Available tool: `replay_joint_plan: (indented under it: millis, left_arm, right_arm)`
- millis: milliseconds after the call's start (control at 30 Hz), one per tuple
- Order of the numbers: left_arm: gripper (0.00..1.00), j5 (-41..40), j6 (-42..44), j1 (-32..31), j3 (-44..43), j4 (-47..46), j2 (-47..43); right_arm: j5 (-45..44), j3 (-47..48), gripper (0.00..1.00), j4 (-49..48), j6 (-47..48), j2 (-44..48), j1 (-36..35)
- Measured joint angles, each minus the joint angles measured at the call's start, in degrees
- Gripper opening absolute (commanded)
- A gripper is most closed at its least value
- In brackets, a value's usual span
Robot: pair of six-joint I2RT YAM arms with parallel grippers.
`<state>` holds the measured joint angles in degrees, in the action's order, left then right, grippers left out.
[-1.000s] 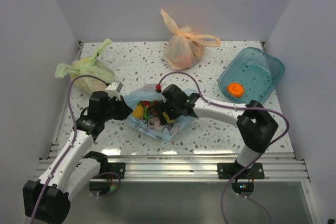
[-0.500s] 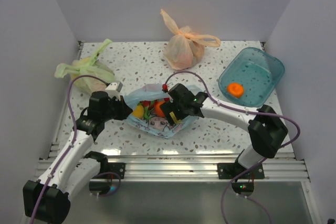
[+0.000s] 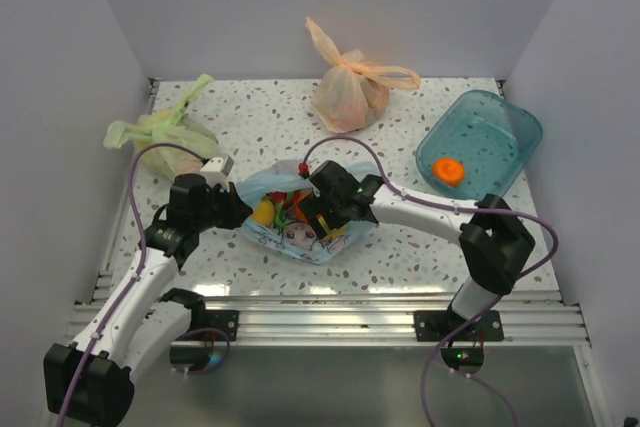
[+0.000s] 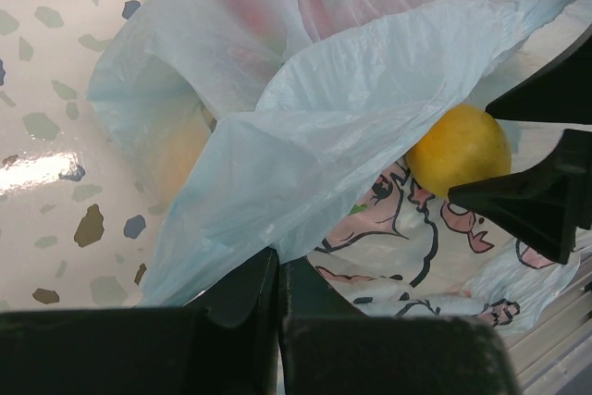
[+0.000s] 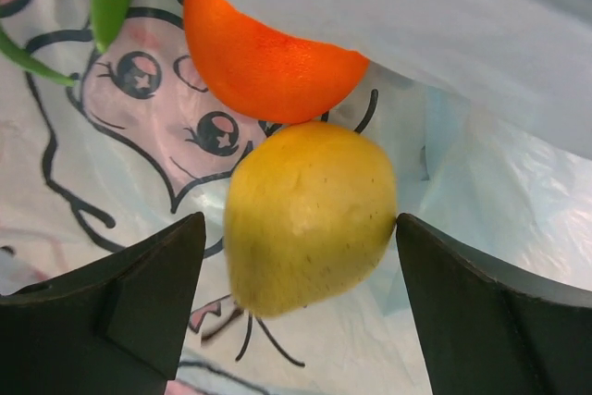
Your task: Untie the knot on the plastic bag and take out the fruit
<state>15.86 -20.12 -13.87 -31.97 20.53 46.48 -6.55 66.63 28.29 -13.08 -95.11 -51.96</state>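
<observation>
yellow fruit (image 5: 310, 219) sits between the spread jaws of my right gripper (image 5: 301, 233); my left gripper (image 4: 277, 270) is clamped on the plastic bag (image 4: 370, 90).

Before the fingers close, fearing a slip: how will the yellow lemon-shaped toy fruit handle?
The yellow lemon-shaped toy fruit looks smooth and rounded, so it may slip between the right fingers. On the thin light blue plastic bag, it probably rolls if nudged.

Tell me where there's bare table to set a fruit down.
Free: the back strip of table between the green bag and orange bag; the patch between the orange bag and teal tub; the front strip along the rail. Crowded: the middle, where the left gripper and right gripper meet at the blue bag.
</observation>
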Motion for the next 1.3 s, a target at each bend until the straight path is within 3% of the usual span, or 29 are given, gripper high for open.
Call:
replay_joint_plan:
  millis: [200,233,333,433,867,1033,1133,1300]
  left_arm:
    - [0.02,0.00,-0.02,0.00,0.00,0.00,0.00]
    - [0.02,0.00,-0.02,0.00,0.00,0.00,0.00]
    - [0.02,-0.02,-0.02,0.00,0.00,0.00,0.00]
    - [0.03,-0.02,-0.02,0.00,0.00,0.00,-0.09]
    - [0.04,-0.13,-0.02,0.00,0.00,0.02,-0.33]
    - [0.04,-0.26,-0.02,0.00,0.00,0.02,-0.61]
    - [0.04,-0.26,-0.02,0.00,0.00,0.02,-0.92]
    - [0.04,-0.31,-0.02,0.00,0.00,0.02,-1.44]
  right_arm:
    - [-0.28,0.00,0.79,-0.11,-0.66,-4.35,-0.17]
    - [-0.28,0.00,0.67,-0.22,-0.81,-4.63,-0.20]
    - [-0.59,0.02,0.47,-0.46,-0.90,-4.63,-0.52]
    - [-0.44,0.20,0.34,-0.28,-1.01,-4.26,-0.90]
    - [6.99,11.43,0.28,1.18,0.22,10.12,-1.40]
    - [3.76,15.02,0.24,1.07,1.31,13.60,0.07]
    - [0.48,16.09,0.25,1.11,0.94,15.08,7.08]
    - [-9.31,15.54,0.27,-0.15,-0.92,17.14,27.28]
